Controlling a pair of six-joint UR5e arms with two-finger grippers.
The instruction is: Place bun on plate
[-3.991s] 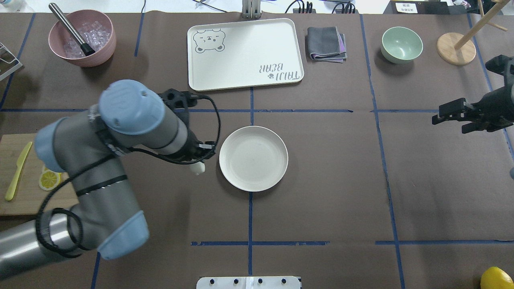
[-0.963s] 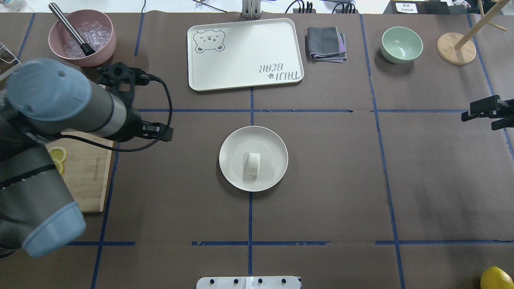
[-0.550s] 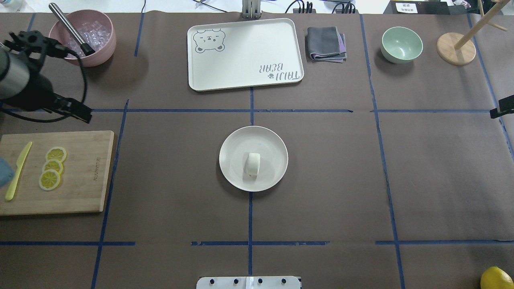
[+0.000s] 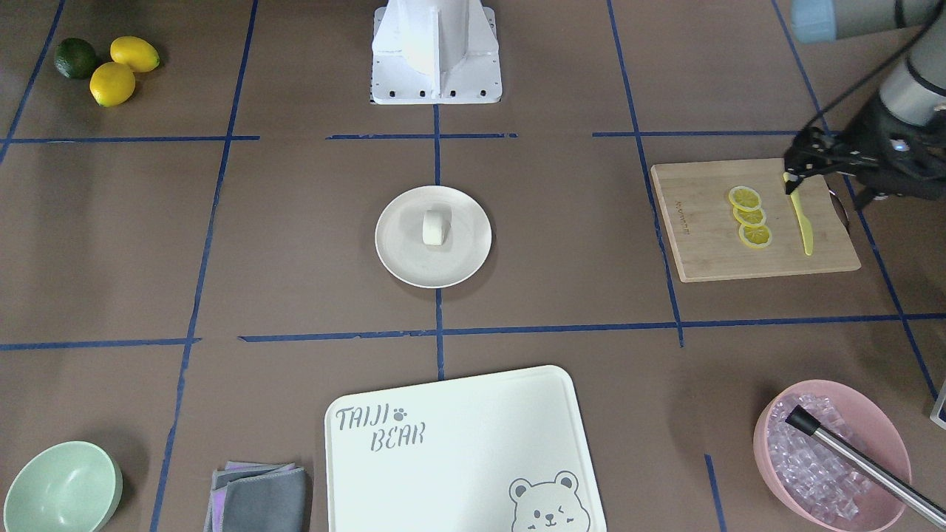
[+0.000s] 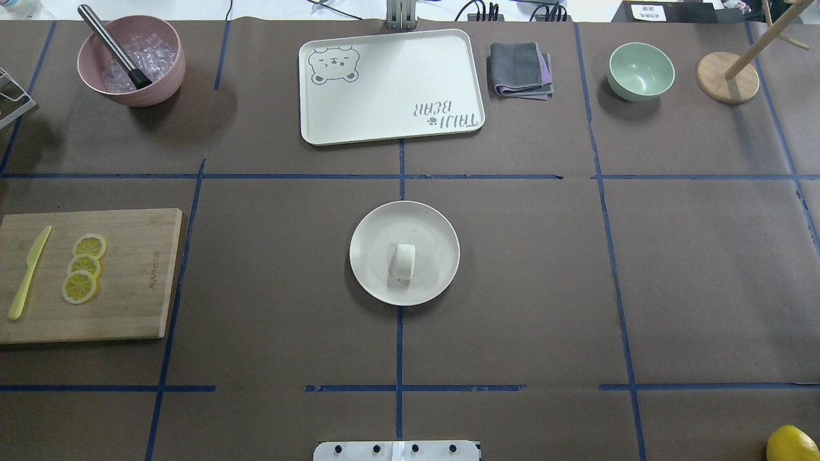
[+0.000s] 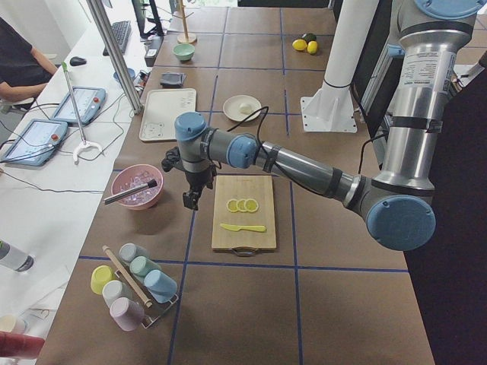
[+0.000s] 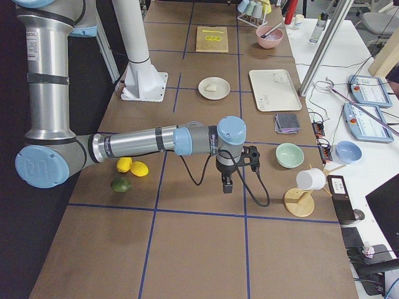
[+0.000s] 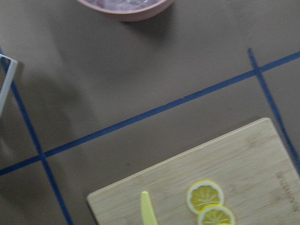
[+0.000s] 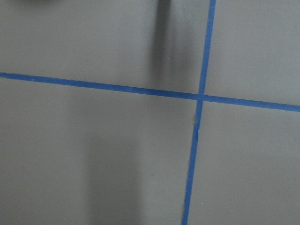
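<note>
On plate [image 5: 437, 230], bun [image 5: 403, 262] unmoved; left tool [image 4: 792, 171], right tool [image 7: 227, 185] both gone from overhead view; both spread.

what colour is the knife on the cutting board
Pale yellow. The knife shows best in the overhead view.

The table cover [image 5: 512, 288] looks matt, perhaps paper; the plate [image 5: 437, 238] and bun [image 5: 403, 262] are smooth and matt; the cutting board [image 5: 134, 301] is grained wood.

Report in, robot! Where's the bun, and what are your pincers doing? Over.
Left pincer by the cutting board, right pincer far off to the side; both open. Bun lying on the plate. Nothing touching it. Over.
</note>
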